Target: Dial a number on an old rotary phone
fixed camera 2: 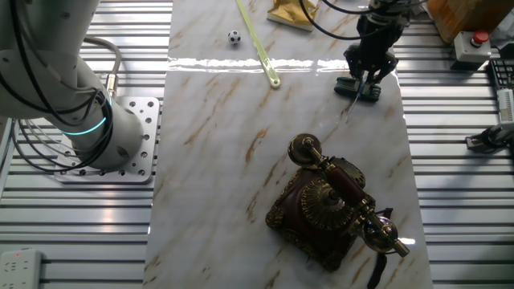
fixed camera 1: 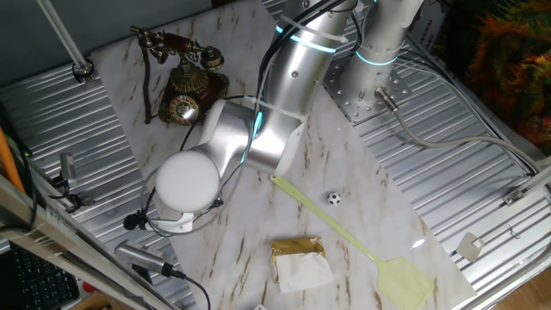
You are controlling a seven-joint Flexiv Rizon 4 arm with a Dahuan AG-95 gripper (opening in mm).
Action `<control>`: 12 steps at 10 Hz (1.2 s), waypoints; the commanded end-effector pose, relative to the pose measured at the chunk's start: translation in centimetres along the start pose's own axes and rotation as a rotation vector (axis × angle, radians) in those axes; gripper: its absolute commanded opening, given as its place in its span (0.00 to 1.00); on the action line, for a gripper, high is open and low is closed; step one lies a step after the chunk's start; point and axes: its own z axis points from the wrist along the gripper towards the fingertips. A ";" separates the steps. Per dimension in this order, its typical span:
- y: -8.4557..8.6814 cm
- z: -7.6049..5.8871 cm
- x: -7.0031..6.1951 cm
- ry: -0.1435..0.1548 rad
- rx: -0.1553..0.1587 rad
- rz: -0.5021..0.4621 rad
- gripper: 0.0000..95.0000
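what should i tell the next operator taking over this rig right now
Gripper: low over the marble tabletop near its edge, well away from the phone, holding a screwdriver, the jaws closed on it.
Old rotary phone: upright on the marble, handset on its cradle, dial untouched.
Done: nothing visible.
Left: bring the gripper to the dial and dial the number.
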 end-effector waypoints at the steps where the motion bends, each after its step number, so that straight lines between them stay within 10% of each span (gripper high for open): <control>1: -0.2 -1.5 0.3 -0.007 -0.007 0.003 0.00; 6: -2.0 -6.9 3.8 -0.096 -0.026 0.056 0.00; 9: -3.1 -10.5 8.7 -0.201 -0.030 0.098 0.00; 12: -3.7 -11.4 13.4 -0.252 -0.034 0.095 0.00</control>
